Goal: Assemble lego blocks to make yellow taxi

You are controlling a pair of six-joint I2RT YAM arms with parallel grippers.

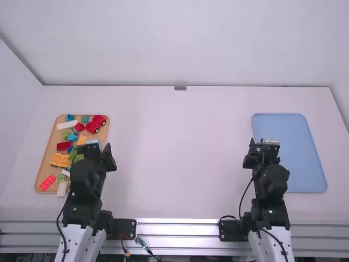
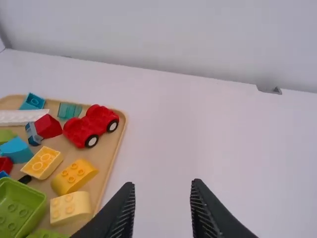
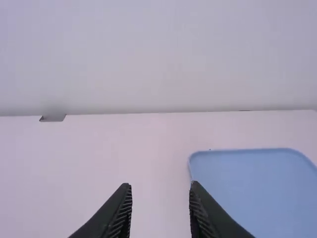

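High view: the wooden tray [image 1: 46, 167] lies at the left of the table, and on it sits the yellow base [image 1: 61, 160], wheeled, seemingly upright, with loose bricks crowded round it. The left gripper [image 1: 99, 150] hangs by the tray's right side, so the base lies to its left and a little nearer the camera. The base's long axis runs mostly across the table, side to side. The right gripper [image 1: 262, 147] is well apart from it, beside the blue tray [image 1: 297, 169]. The left arm is plainly the nearer, and I judge the first pick is its job: a swing left over the tray, then a turn of the wrist to close across the base's short width. Nearby bricks could get nudged on the way down.

Left wrist view: the fingers [image 2: 119, 213] stand apart with nothing between them, so this gripper is released. Three yellow bricks lie on the wooden tray: a flat one [image 2: 42, 162], a curved one [image 2: 74, 176] and a pale one [image 2: 70, 207], near a red car base [image 2: 91, 125]. They look likely for the taxi's body.

Right wrist view: these fingers [image 3: 119, 213] are parted too, empty, beside the blue tray. No assembly has begun
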